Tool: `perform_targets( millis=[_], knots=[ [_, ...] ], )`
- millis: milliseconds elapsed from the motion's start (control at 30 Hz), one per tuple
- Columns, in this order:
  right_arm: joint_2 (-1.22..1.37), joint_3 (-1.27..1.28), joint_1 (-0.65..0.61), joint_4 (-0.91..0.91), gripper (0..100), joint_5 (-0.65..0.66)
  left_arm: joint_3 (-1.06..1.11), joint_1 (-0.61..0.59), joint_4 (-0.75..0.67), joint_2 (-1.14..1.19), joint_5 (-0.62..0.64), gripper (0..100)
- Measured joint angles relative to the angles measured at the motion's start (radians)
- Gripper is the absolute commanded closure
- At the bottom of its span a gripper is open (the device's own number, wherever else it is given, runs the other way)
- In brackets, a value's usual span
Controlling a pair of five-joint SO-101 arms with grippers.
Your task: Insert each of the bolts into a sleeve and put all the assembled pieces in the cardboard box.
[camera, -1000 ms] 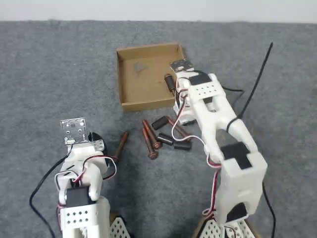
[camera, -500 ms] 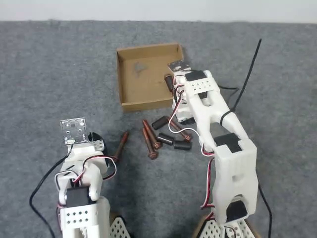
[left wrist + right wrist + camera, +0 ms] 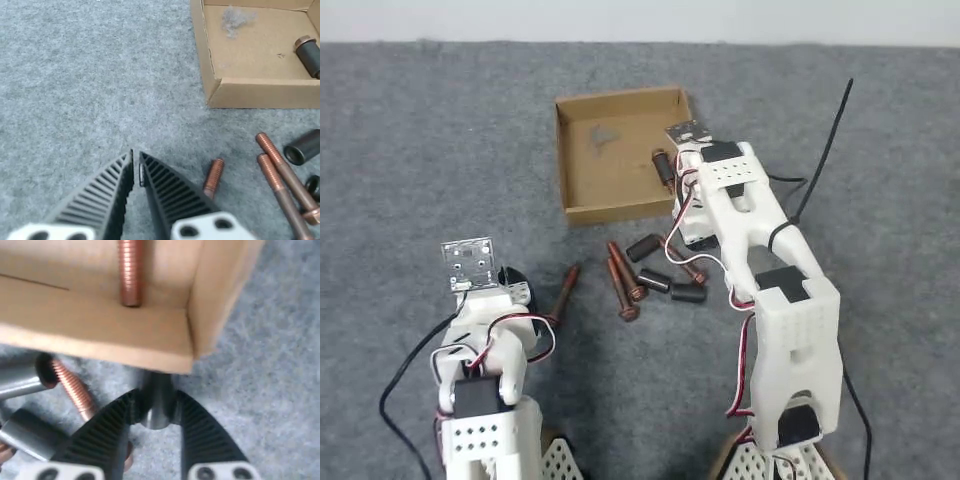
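Sleeve (image 3: 157, 416) sits pinched in right gripper (image 3: 155, 399) beside box (image 3: 100, 342): lift straight, clearing its wall. Left gripper (image 3: 136, 155) nearly closed, empty.

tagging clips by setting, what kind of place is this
Probably a robotics lab tabletop: two small robot arms on grey carpet-like matting, with loose bolts, sleeves and a cardboard box.

No writing or number is readable, not even on the cardboard box (image 3: 615, 211)
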Motion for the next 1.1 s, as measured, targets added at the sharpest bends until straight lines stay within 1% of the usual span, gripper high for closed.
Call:
perform_targets(
  millis=[167,333,500,600,967,1100],
  knots=[
    [0.002,-0.014,0.008,0.015,99.2,0.002,0.000,0.000,0.000,0.000,0.000,99],
    [-0.020,-0.040,0.031,0.146,99.2,0.003,0.000,0.000,0.000,0.000,0.000,99],
    [-0.140,-0.015,0.087,0.218,99.2,0.003,0.000,0.000,0.000,0.000,0.000,99],
    [-0.210,0.091,0.106,0.206,99.2,0.003,0.000,0.000,0.000,0.000,0.000,99],
    [-0.532,0.551,0.117,0.058,99.2,-0.015,0.000,0.000,0.000,0.000,0.000,99],
    [-0.640,0.697,0.144,0.018,99.2,-0.015,0.000,0.000,0.000,0.000,0.000,99]
  ],
)
